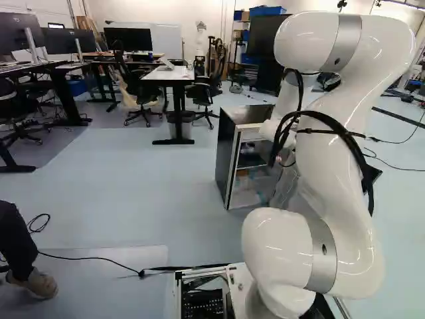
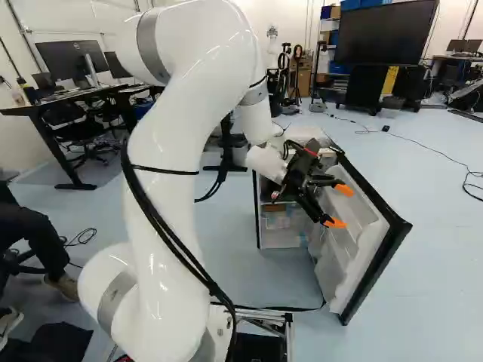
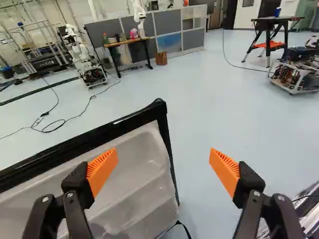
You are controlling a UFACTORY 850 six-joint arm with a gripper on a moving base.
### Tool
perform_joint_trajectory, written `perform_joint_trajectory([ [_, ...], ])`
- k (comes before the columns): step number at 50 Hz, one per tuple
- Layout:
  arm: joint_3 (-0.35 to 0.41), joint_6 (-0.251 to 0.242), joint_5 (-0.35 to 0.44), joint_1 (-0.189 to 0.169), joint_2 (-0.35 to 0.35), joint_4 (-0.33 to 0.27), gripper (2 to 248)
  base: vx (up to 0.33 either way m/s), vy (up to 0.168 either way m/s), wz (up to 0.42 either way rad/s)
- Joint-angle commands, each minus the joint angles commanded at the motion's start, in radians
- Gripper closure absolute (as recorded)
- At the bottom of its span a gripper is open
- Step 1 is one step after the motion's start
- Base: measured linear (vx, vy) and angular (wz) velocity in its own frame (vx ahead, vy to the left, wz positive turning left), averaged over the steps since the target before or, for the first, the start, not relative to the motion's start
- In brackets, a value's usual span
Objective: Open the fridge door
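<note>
We see the fridge [image 1: 226,154] on the floor [image 1: 133,179], its door [image 2: 361,253] swung wide from the fridge's front. Before the fridge we find the claw [image 2: 339,207], its two fingers spread apart, near the door's inner face.

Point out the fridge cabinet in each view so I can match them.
Left base view: the cabinet stands just right of the middle, partly behind the arm.
Right base view: right of the middle, left of the open door.
Wrist view: not in it.
Shared landmark: the pale blue floor.
</note>
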Motion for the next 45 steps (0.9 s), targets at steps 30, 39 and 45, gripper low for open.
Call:
perform_joint_trajectory([
  [30, 0.176, 0.0, 0.0, 0.12, 0.106, -0.142, 3, 0.0, 0.0, 0.0],
  [39, 0.21, 0.0, 0.0, 0.146, 0.128, -0.178, 3, 0.0, 0.0, 0.0],
  [45, 0.214, 0.0, 0.0, 0.149, 0.13, -0.183, 3, 0.0, 0.0, 0.0],
])
